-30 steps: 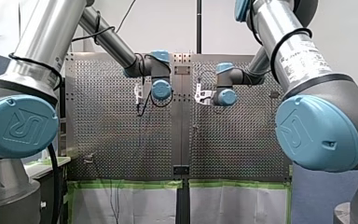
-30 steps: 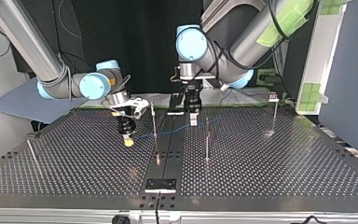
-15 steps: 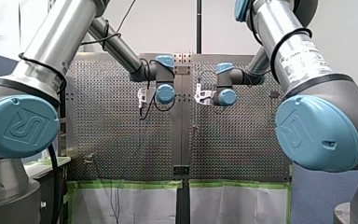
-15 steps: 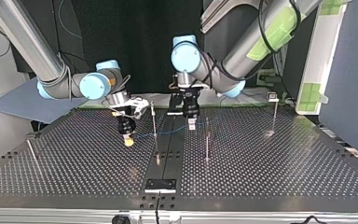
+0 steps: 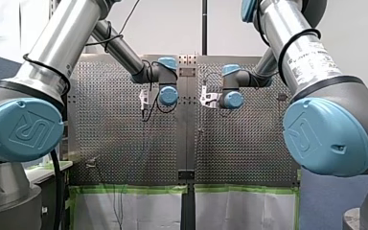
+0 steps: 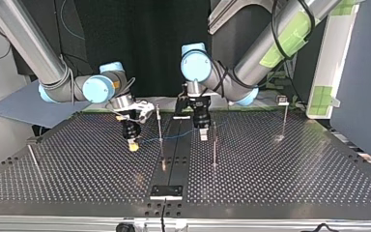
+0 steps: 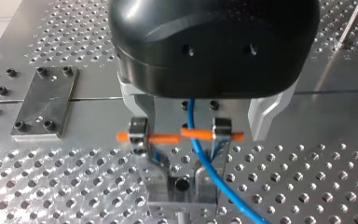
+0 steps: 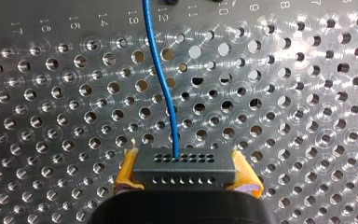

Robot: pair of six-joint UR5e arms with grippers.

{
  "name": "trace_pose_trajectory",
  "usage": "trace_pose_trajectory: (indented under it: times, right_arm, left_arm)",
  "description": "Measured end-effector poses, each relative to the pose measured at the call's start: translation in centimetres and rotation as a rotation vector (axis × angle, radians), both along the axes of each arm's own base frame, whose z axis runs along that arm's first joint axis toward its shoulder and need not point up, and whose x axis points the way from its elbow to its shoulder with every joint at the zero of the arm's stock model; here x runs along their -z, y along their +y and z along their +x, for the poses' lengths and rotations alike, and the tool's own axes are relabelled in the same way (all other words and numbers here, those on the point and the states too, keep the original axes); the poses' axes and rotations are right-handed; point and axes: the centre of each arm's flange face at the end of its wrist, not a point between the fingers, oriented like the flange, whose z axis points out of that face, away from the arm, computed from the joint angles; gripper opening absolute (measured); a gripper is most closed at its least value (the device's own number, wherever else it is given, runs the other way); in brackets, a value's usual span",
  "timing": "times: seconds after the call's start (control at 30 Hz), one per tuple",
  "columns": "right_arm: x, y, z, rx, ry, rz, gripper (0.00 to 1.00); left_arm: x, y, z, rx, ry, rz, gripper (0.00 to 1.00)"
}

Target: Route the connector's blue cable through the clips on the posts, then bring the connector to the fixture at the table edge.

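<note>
In the right wrist view my right gripper [image 8: 186,181] is shut on the black connector [image 8: 184,163], with a yellow pad on each side. The blue cable [image 8: 161,79] leaves the connector's face and runs ahead over the perforated plate. In the top view this gripper [image 6: 133,144] hangs low at the left of a thin post [image 6: 159,123]. The cable [image 6: 174,137] runs past that post to my left gripper [image 6: 203,134], which hovers beside a second post [image 6: 215,145]. My left gripper [image 7: 182,186] is open, and the cable [image 7: 205,163] passes loosely between its metal fingers.
A third post [image 6: 285,121] with a clip on top stands at the top view's right. A slanted rod [image 6: 34,159] stands at its left. A small black fixture plate [image 6: 166,191] sits on the centre rail at the near table edge. A bolted plate [image 7: 42,105] lies beside my left gripper.
In the top view my left gripper has come down and nearer along the cable, ending close to the second post. My right gripper has stayed still with the connector.
</note>
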Motion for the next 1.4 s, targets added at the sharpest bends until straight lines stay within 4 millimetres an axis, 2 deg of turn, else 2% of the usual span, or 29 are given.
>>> trace_pose_trajectory:
  times: [0.3, 0.57, 0.73, 1.33, 1.4]
  right_arm:
    - [0.0, 0.0, 0.0, -0.001, 0.002, 0.003, 0.0]
    - [0.1, 0.1, -0.1, 0.0, 0.004, 0.008, 0.0]
    - [0.1, 0.1, -0.1, 0.0, 0.004, 0.008, 0.0]
    - [0.1, 0.1, -0.1, 0.0, 0.009, 0.011, 0.0]
    - [0.2, 0.1, -0.1, 0.0, 0.009, 0.012, 0.0]
  left_arm:
    - [0.5, -0.4, 0.3, -0.015, 0.016, 0.018, 1.0]
    - [1.6, -1.1, 2.1, -0.051, 0.023, 0.021, 1.0]
    - [1.1, -1.5, 2.9, -0.054, 0.013, 0.016, 1.0]
    - [1.1, -2.3, 2.4, -0.038, 0.022, 0.039, 1.0]
    - [1.0, -2.4, 2.4, -0.035, 0.021, 0.043, 0.64]
